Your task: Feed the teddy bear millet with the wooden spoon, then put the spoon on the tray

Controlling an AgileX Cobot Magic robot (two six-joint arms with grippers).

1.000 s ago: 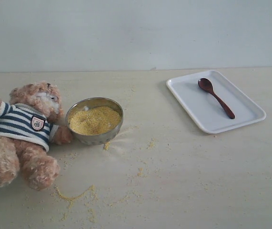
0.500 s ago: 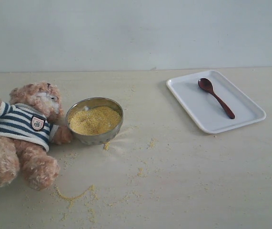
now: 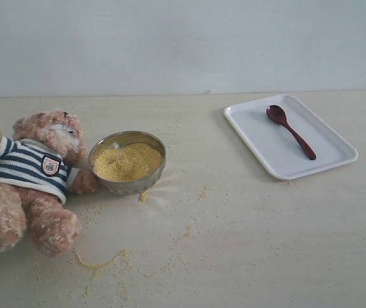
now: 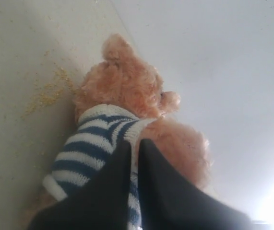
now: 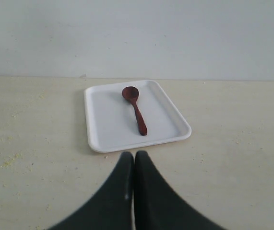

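The spoon (image 3: 290, 131) lies slantwise on the tray (image 3: 266, 149), touching nothing else and well apart from the bear (image 3: 32, 173). The right claw (image 5: 133, 155) faces the tray with its jaws pressed together and empty. The left claw (image 4: 134, 143) is closed too, holding nothing, its tips well short of the bear.

If feeding is yet to come, the pick-up looks like the right claw's job. It should open, come down across the slim handle near its middle, clear the tray's low rim, and grip firmly, since the dark wood looks smooth and could twist. It should then carry the spoon level and scoop shallowly.

The millet (image 3: 127, 160) is fine, dry yellow grain heaped in a round steel bowl (image 3: 128, 187), and loose grains dot the pale bench (image 3: 266, 244). It will likely spill at any tilt. The bear is fuzzy plush, lying on its back beside the bowl. The tray is flat, white and round-cornered.
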